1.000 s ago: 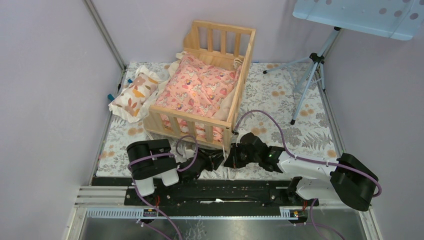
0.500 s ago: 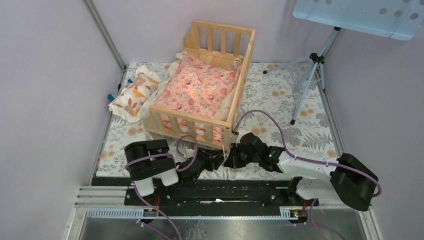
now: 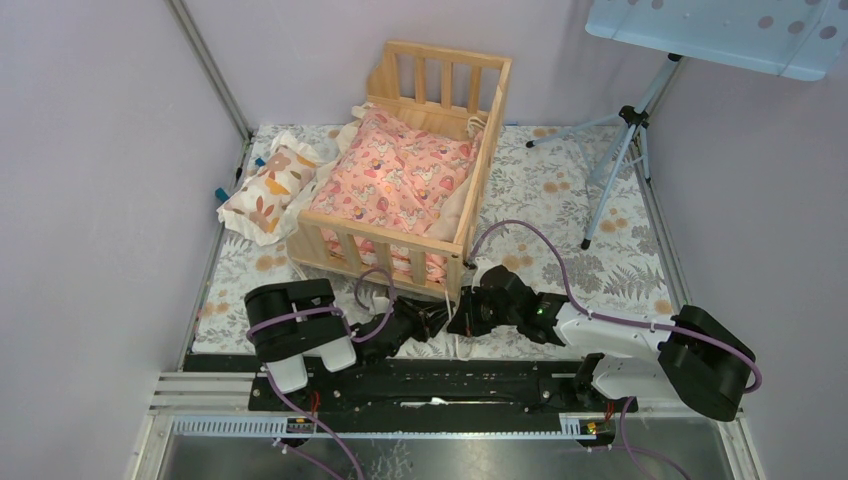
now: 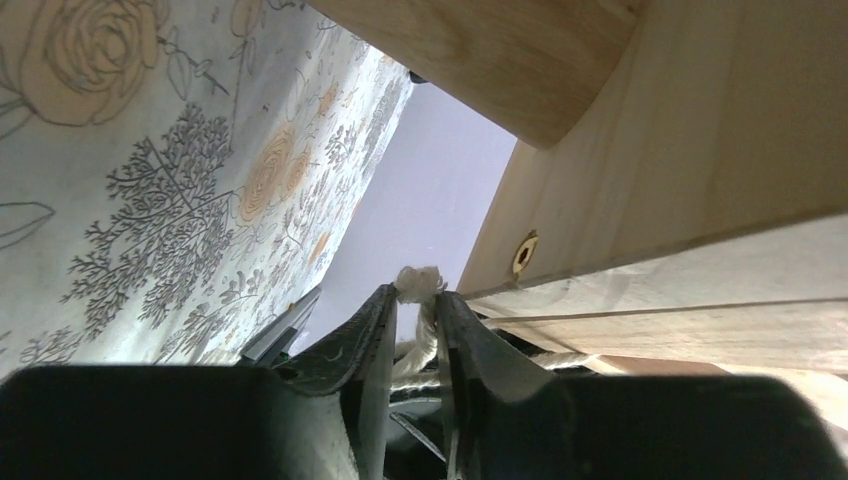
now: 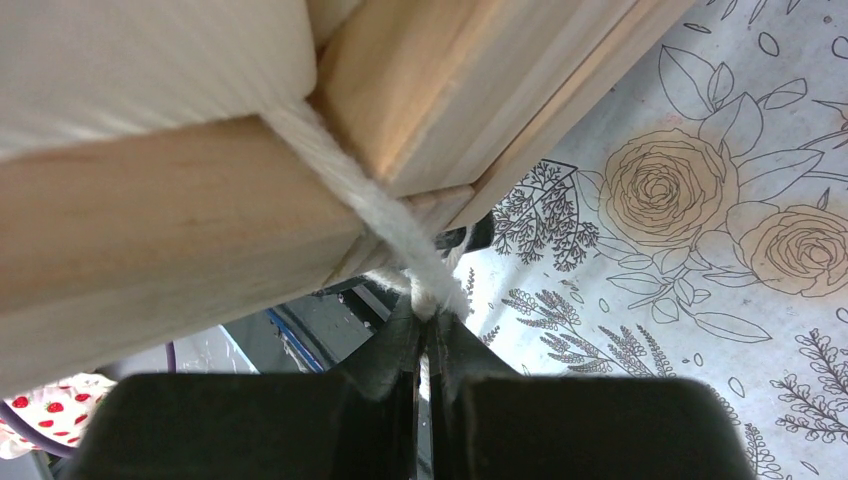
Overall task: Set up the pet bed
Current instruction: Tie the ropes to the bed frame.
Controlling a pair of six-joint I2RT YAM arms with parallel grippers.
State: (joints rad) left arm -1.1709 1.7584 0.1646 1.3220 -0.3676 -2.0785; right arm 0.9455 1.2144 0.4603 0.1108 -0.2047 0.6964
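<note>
Wrist views show both claws pinching cream cord: left gripper (image 4: 412, 312) nearly closed around a frayed end, right gripper (image 5: 428, 322) clamped tight, under the bed (image 3: 400, 240) corner.

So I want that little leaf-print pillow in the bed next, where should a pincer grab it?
Probably the pillow's near corner, coming from above with the left pincer. It lies flat on the floral mat, left of the bed, its soft corner free to pinch; the bed rail crowds its right side.
</note>
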